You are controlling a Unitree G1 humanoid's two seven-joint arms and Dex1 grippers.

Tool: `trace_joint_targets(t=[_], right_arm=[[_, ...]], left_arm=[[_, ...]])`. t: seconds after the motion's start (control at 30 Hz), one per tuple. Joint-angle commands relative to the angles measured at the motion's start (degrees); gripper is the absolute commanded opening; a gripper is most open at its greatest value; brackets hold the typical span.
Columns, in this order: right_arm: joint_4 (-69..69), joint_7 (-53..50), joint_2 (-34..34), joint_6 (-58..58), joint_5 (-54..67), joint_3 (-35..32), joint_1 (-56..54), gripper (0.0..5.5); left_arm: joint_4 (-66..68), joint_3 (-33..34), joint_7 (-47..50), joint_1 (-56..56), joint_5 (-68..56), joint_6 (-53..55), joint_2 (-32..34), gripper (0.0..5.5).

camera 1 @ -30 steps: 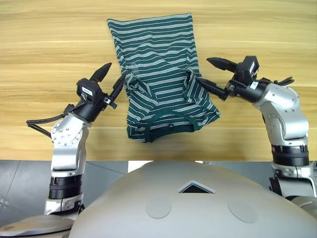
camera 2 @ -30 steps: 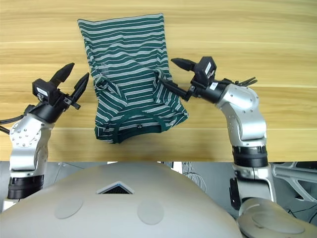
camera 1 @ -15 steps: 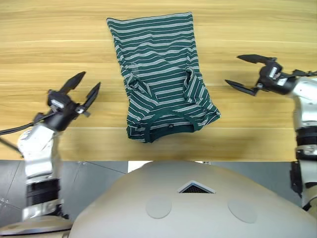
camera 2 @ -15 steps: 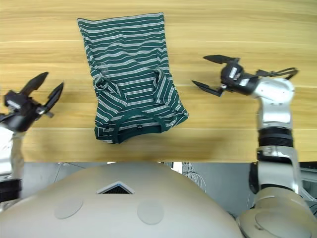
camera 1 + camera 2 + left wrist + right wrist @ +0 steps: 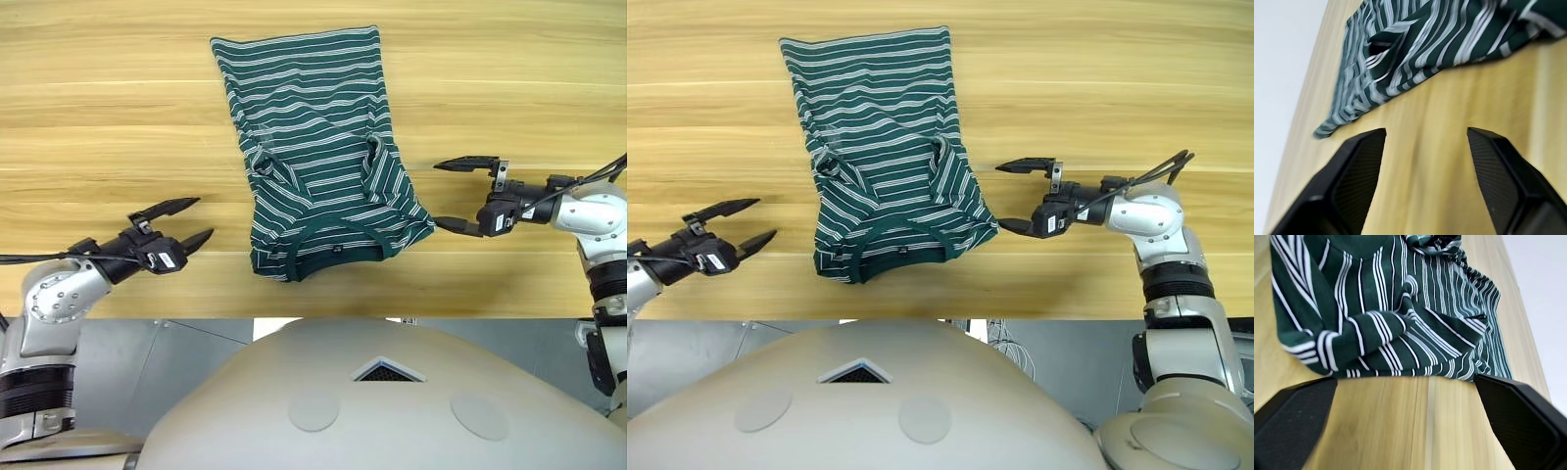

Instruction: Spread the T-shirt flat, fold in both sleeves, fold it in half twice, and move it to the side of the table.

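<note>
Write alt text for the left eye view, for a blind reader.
A green striped T-shirt with both sleeves folded in lies on a wooden table. The half-open left gripper and open right gripper flank its collar end, both empty.

The light was bright and even over the whole table (image 5: 118,98), and it seemed to come from above. The wood shone softly, with no hard glare. Shadows were small and soft: a thin dark line lay under the bottom edge of the T-shirt (image 5: 313,147) (lower middle of the frame). In both wrist views, the space past the table edge was washed out to pale white.
</note>
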Motion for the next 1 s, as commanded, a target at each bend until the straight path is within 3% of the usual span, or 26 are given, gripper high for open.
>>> trace_joint_targets(t=[0.03, 0.4, 0.6, 1.0], right_arm=[[2.21, -1.32, 1.83, 0.26, -2.75, 3.33, -1.26, 5.23], [8.28, -5.59, 3.65, -1.12, -6.88, 9.48, -7.11, 5.23], [4.5, 4.78, 1.22, 2.13, 4.61, 15.84, -6.39, 5.23], [5.65, 13.58, 3.1, 5.63, 11.54, 17.93, -8.22, 2.97]], left_arm=[[0.92, -4.09, 0.06, -0.38, 1.51, -0.31, 1.1, 2.96], [6.81, -15.18, 2.77, -7.96, 10.21, -2.33, 2.43, 2.96], [7.12, -20.66, 4.44, -10.43, 12.44, -3.71, 3.05, 2.96], [6.85, -27.24, 4.25, -12.63, 10.99, -3.04, 3.53, 2.96]])
